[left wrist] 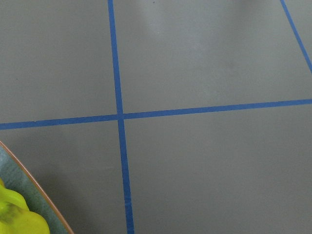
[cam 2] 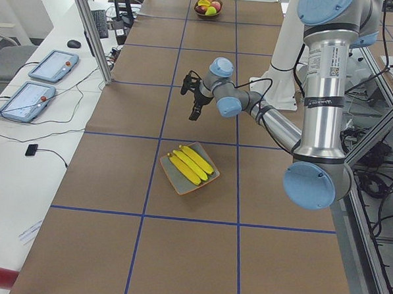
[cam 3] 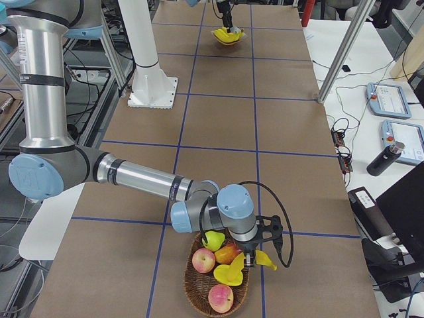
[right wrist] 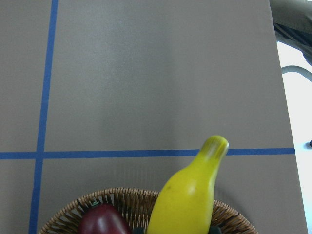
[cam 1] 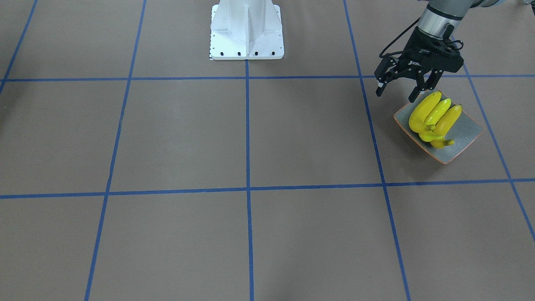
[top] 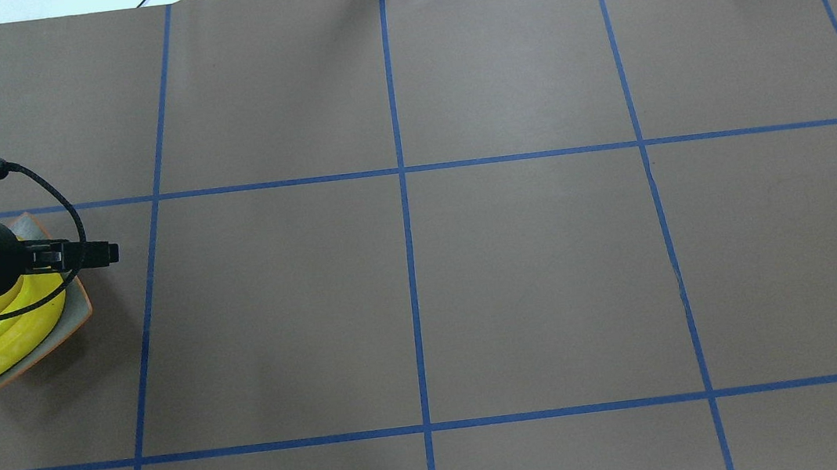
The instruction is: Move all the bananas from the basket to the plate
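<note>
Closest to my right wrist camera is a banana (right wrist: 187, 200), its tip angled up and away over the wicker rim of the basket (right wrist: 63, 222), with a dark red fruit (right wrist: 102, 220) near it. From the side camera my right end effector (cam 3: 252, 258) sits low over the basket, right at that banana. Its fingers are clenched on the fruit. The basket, at the counter's end on my right, also holds a yellow-green pear (cam 3: 213, 240) and reddish apples (cam 3: 203, 261). At the other end of the counter (cam 1: 309, 133), my left end effector (cam 1: 396, 95) is released, fingers spread wide with nothing between them. It hangs in the air above the plate (cam 1: 463, 134), over the corner nearest my base, apart from what lies on it. The plate sits askew to the blue tape lines (cam 1: 247, 133), and on it the bananas (cam 1: 424, 110) lie side by side, their stem ends together toward the operators' side. My left wrist camera catches only the plate's orange rim and a scrap of yellow in its lower left corner, beside a crossing of tape. Between the two arms stands my white base (cam 1: 246, 31).
</note>
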Robot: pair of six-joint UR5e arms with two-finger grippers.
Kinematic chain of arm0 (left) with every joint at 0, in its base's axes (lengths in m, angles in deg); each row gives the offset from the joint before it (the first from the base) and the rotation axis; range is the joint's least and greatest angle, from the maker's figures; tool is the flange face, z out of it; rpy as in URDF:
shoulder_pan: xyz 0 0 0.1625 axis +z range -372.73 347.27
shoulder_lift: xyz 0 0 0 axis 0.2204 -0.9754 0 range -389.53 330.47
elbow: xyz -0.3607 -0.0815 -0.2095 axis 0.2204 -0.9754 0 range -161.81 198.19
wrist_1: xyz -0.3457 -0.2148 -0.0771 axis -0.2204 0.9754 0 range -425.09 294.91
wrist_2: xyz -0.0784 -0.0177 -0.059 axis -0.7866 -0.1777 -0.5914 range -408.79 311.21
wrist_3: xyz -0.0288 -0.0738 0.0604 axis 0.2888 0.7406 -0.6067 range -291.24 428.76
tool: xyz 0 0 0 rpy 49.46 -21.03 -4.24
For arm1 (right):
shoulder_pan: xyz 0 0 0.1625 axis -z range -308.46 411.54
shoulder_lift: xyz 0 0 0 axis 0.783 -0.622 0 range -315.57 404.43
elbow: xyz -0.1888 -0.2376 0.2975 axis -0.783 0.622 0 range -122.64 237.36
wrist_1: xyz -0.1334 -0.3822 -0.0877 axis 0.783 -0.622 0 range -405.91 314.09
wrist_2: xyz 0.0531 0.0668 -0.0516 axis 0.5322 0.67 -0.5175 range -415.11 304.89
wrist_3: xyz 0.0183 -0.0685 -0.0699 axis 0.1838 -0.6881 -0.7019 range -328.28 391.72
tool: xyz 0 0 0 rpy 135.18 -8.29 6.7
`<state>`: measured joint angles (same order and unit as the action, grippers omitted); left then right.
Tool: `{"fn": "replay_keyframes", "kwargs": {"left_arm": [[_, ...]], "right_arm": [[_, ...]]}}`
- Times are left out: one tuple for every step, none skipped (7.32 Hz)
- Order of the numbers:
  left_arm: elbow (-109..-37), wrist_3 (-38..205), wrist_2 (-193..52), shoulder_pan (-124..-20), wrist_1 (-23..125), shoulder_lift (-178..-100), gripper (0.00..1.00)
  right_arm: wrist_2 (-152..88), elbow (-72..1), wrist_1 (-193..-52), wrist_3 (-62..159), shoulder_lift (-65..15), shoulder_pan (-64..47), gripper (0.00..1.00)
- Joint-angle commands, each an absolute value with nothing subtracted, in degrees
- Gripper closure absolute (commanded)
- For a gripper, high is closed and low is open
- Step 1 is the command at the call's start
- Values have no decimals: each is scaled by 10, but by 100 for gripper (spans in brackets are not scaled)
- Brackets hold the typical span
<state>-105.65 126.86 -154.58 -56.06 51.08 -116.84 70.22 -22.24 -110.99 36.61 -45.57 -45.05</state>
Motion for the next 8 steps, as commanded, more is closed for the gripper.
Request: {"fn": "replay_keyframes", "kwargs": {"left_arm": [[-1056,1269,-1546,-561,510,-1168,0],[-1056,1269,-1546,-561,510,-1167,0],[-1056,1269,-1546,-561,511,-1167,0],[-1056,1269,-1546,-561,510,-1167,0],[-1056,1269,-1546,-561,510,-1167,0],[-1056,1269,-1546,-561,510,-1166,0],[-1055,1269,-1546,-560,510,-1166,0],[-1055,1269,-1546,-560,510,-1166,0]], "right_arm": [[704,-230,-1116,366,-458,-451,100],[706,-236,-1116,366,-464,-451,100],[707,-238,-1117,366,-467,-451,100],[722,-239,-1117,366,-469,-451,100],[733,-239,-1117,366,-471,-453,100],[735,-249,-1120,365,-477,-458,100],[737,-266,-1138,365,-479,-463,100],[737,-281,-1145,364,-489,-466,100]]}}
